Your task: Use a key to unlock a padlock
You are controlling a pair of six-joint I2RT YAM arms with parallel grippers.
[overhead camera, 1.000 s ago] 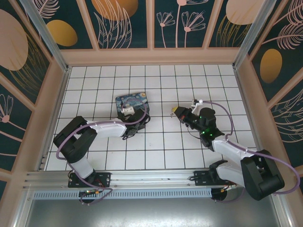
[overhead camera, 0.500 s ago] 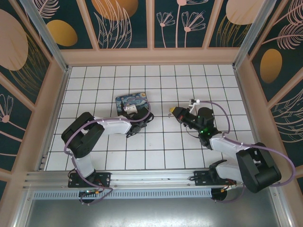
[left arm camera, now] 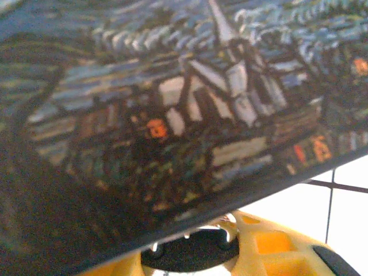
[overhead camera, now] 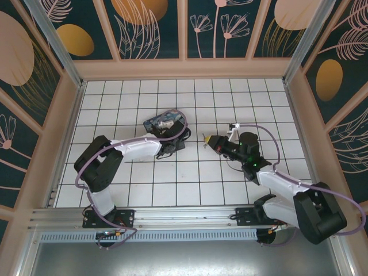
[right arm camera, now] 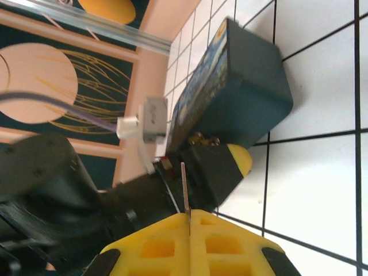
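Key (right arm camera: pixel 183 187): thin silvery strip, seemingly flat | right pincer (right arm camera: pixel 189 215): yellow, clamping it

The blurred, cut-off box (left arm camera: pixel 172 115) hides most of my left tool (right arm camera: pixel 227 164); my right tool (right arm camera: pixel 189 221) covers the key's (right arm camera: pixel 184 184) lower end.

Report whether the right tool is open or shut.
Shut on the key: the right wrist view shows the right tool's yellow fingers pressed together, the thin silver key pinched between them.
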